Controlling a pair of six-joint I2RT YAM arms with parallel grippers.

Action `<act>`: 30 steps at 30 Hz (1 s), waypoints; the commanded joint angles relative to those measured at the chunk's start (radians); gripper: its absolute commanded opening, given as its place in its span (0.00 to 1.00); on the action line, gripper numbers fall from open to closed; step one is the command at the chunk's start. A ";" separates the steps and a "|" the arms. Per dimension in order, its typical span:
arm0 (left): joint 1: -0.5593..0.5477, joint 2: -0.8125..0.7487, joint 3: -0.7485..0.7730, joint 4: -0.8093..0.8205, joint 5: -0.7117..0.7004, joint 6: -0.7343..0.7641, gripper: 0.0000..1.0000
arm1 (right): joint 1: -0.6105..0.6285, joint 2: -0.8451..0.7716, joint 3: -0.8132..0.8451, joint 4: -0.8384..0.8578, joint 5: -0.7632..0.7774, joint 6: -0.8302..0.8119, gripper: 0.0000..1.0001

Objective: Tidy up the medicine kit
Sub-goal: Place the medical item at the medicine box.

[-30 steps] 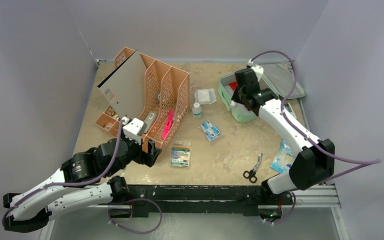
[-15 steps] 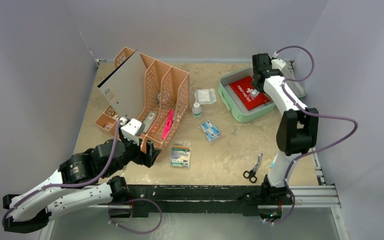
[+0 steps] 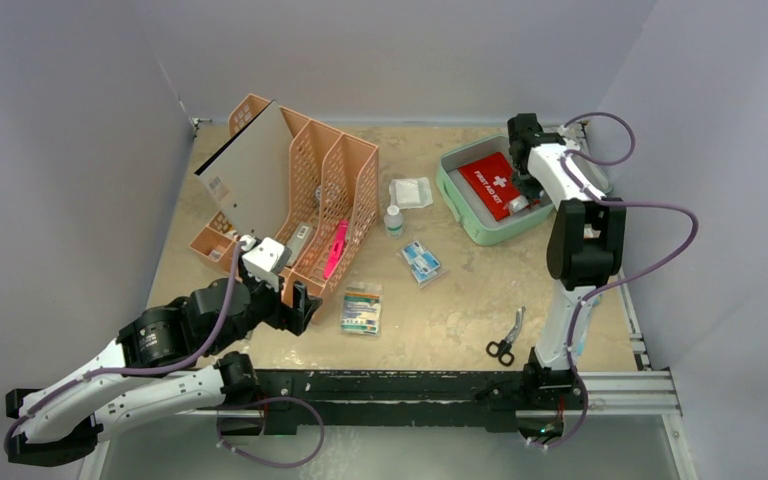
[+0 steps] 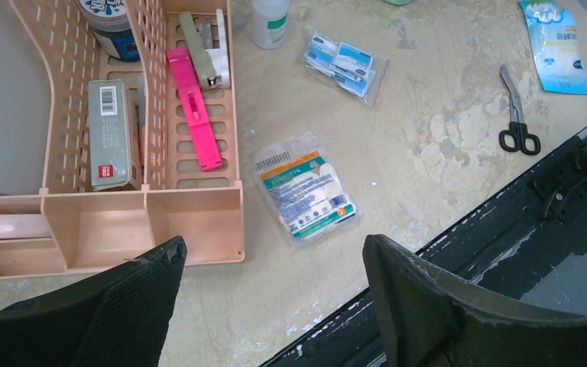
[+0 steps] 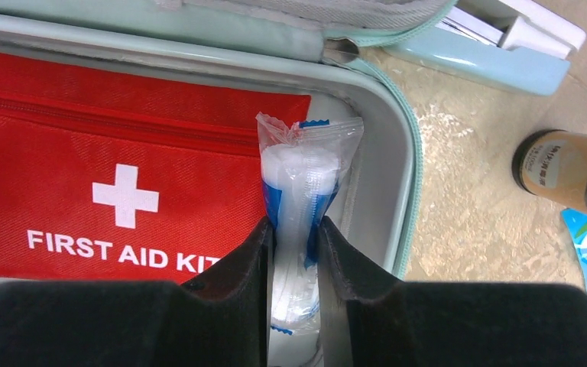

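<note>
The medicine kit (image 3: pixel 467 222) is a mint-green case lying open at the back right, its rim (image 5: pixel 399 153) close under the right wrist camera. A red "FIRST AID KIT" pouch (image 3: pixel 494 184) (image 5: pixel 122 145) lies inside it. My right gripper (image 3: pixel 522 194) (image 5: pixel 294 223) reaches into the case from its right side. It is shut on a clear packet holding a white roll with blue print (image 5: pixel 306 176), which stands between the pouch and the case wall. My left gripper (image 3: pixel 300 300) (image 4: pixel 271 245) hangs open and holds nothing, above the table by the front of the orange rack.
An orange mesh rack (image 3: pixel 300 190) holds a pink tool (image 4: pixel 195 107) and boxes. On the table lie a small bottle (image 3: pixel 394 220), a gauze packet (image 3: pixel 410 191), a blue packet (image 3: pixel 421 262), a printed packet (image 3: pixel 361 308), scissors (image 3: pixel 505 340) and a brown bottle (image 5: pixel 554 172).
My right arm has swung from over the case to its right side and come down into it with the packet. The red pouch now shows. My left arm has not moved.
</note>
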 commanded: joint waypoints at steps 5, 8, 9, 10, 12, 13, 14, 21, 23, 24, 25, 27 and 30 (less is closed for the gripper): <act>-0.001 -0.018 0.000 0.021 -0.002 0.012 0.84 | -0.017 0.017 0.053 -0.082 0.075 0.070 0.35; -0.002 -0.029 0.000 0.017 -0.007 0.009 0.84 | -0.021 0.032 0.077 -0.102 0.075 0.059 0.44; -0.001 -0.032 0.000 0.017 -0.007 0.008 0.84 | -0.021 0.036 0.085 -0.110 0.079 0.055 0.47; -0.002 -0.035 0.000 0.016 -0.007 0.008 0.84 | -0.020 0.036 0.093 -0.116 0.080 0.051 0.49; -0.002 -0.039 0.000 0.016 -0.006 0.008 0.84 | -0.021 0.031 0.107 -0.121 0.080 0.038 0.50; -0.003 -0.040 0.000 0.016 -0.007 0.009 0.84 | -0.021 0.024 0.112 -0.117 0.075 0.026 0.50; -0.002 -0.040 0.000 0.016 -0.007 0.010 0.84 | -0.021 0.016 0.117 -0.111 0.070 0.013 0.51; -0.002 -0.037 0.001 0.016 -0.008 0.013 0.84 | -0.020 -0.113 0.076 -0.005 -0.058 -0.128 0.50; -0.003 -0.038 0.001 0.016 -0.009 0.013 0.84 | -0.020 -0.176 0.014 0.079 -0.158 -0.198 0.50; -0.003 -0.040 0.001 0.016 -0.010 0.012 0.84 | -0.020 -0.208 -0.023 0.125 -0.195 -0.236 0.50; -0.002 -0.041 0.002 0.016 -0.010 0.013 0.84 | -0.020 -0.235 -0.053 0.161 -0.264 -0.262 0.50; -0.003 -0.042 0.001 0.016 -0.012 0.013 0.84 | -0.020 -0.282 -0.118 0.234 -0.403 -0.341 0.51; -0.003 -0.041 0.001 0.018 -0.012 0.013 0.84 | -0.007 -0.332 -0.182 0.245 -0.564 -0.439 0.52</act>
